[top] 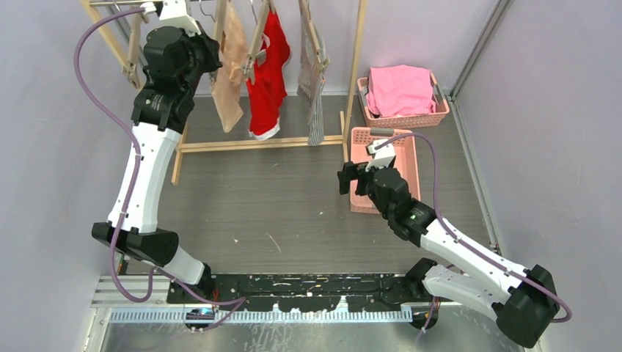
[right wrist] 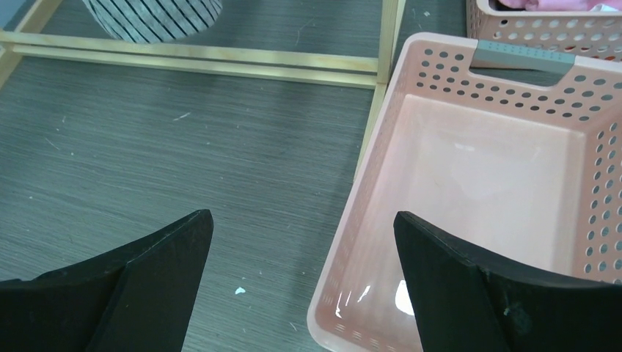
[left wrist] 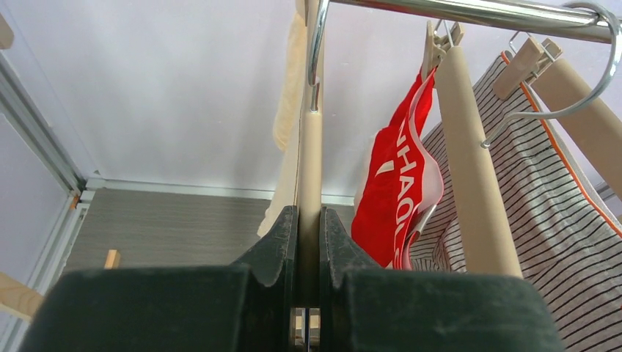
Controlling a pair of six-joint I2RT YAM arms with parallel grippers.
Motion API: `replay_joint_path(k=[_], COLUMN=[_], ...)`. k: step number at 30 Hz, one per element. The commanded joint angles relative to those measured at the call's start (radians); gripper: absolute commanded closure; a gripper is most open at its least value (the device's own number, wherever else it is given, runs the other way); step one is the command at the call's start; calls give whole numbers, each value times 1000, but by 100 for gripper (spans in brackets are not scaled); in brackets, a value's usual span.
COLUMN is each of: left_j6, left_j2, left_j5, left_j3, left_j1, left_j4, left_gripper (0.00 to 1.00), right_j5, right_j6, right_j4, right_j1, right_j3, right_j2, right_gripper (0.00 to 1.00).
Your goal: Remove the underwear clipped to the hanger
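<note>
Three underwear pieces hang clipped to wooden hangers on a rack: cream [top: 229,66], red with white lettering [top: 268,73], and grey-and-white striped [top: 314,81]. My left gripper [top: 213,59] is raised at the rack. In the left wrist view it [left wrist: 309,216] is shut on the wooden hanger bar [left wrist: 309,161] that carries the cream underwear [left wrist: 290,88]. The red piece [left wrist: 396,183] and the striped piece [left wrist: 543,213] hang to its right. My right gripper [top: 350,178] is open and empty, low over the left edge of an empty pink basket [right wrist: 455,81]; its jaws [right wrist: 302,215] stand wide apart.
The hangers hook over a metal rail [left wrist: 477,11] on a wooden rack whose base bar [right wrist: 198,59] lies on the grey table. A second pink basket [top: 440,114] at the back right holds a pink cloth [top: 400,88]. Walls close in on both sides.
</note>
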Motion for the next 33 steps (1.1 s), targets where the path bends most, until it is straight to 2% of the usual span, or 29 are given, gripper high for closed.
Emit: replay_joint_path(k=[1, 7, 19, 33], left_j6=[41, 55, 81, 100], left_j2=[-34, -69, -179, -318], left_j5=[17, 5, -5, -8], left_j3=[42, -29, -170, -260], left_j1=[3, 4, 4, 4], left_j4=[126, 226, 289, 266], left_gripper=[100, 100, 100, 100], right_j5=[16, 14, 5, -20], right_j6=[2, -8, -4, 14], right_j4=[76, 84, 118, 129], right_j1=[5, 5, 5, 5], right_j3=[-6, -2, -6, -12], right_j2=[17, 67, 113, 127], right_gripper=[0, 0, 0, 0])
